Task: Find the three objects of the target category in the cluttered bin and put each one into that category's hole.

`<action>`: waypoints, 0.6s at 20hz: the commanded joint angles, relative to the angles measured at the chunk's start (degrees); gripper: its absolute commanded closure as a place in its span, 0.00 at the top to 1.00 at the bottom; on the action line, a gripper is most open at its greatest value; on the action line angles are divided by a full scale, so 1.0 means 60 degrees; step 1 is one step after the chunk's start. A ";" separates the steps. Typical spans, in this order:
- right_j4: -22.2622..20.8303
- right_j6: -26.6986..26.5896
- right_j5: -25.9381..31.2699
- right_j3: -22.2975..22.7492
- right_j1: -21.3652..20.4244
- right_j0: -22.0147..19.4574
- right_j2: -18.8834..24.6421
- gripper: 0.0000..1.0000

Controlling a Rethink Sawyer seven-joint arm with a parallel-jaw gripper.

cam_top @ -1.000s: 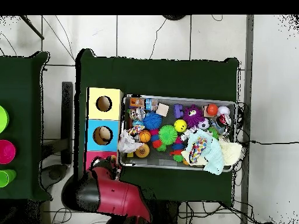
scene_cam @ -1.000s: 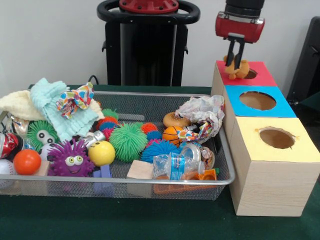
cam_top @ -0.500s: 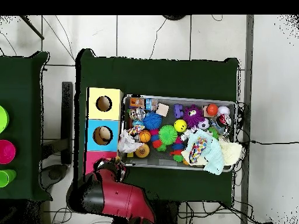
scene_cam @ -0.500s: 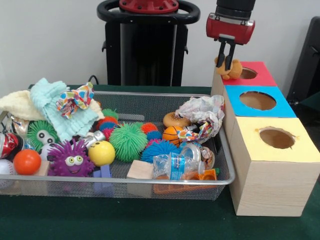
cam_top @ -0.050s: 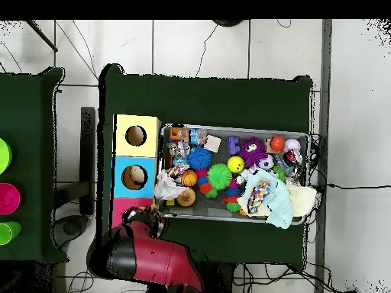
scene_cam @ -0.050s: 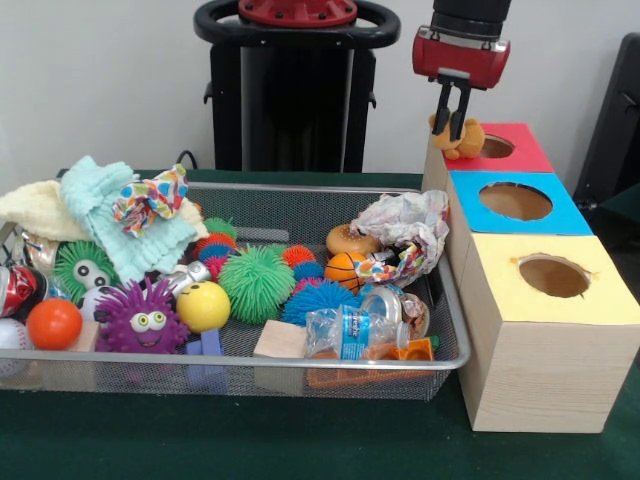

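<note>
We see the gripper [scene_cam @ -0.050s: 455, 128] clamped on an orange plush toy [scene_cam @ -0.050s: 462, 140] above the red box [scene_cam @ -0.050s: 520, 150], at nine o'clock of its hole [scene_cam @ -0.050s: 497, 147]. The wire bin [scene_cam @ -0.050s: 452, 300] at seven o'clock holds spiky balls, cloths and a bottle [scene_cam @ -0.050s: 352, 331].
</note>
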 commanded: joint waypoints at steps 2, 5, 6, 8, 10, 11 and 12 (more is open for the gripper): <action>-0.0187 0.1454 -0.0074 0.0188 0.0311 0.0030 0.0565 0.00; -0.0084 0.1585 -0.0032 0.0156 0.0330 0.0203 0.0535 0.00; -0.0067 0.1609 -0.0028 0.0154 0.0336 0.0236 0.0518 0.00; -0.0022 0.1636 -0.0027 0.0120 0.0370 0.0264 0.0546 0.00; 0.0032 0.1687 0.0001 0.0089 0.0387 0.0347 0.0537 0.00; 0.0058 0.1696 0.0071 0.0037 0.0393 0.0396 0.0508 0.00; 0.0069 0.1700 0.0097 0.0015 0.0395 0.0423 0.0492 0.00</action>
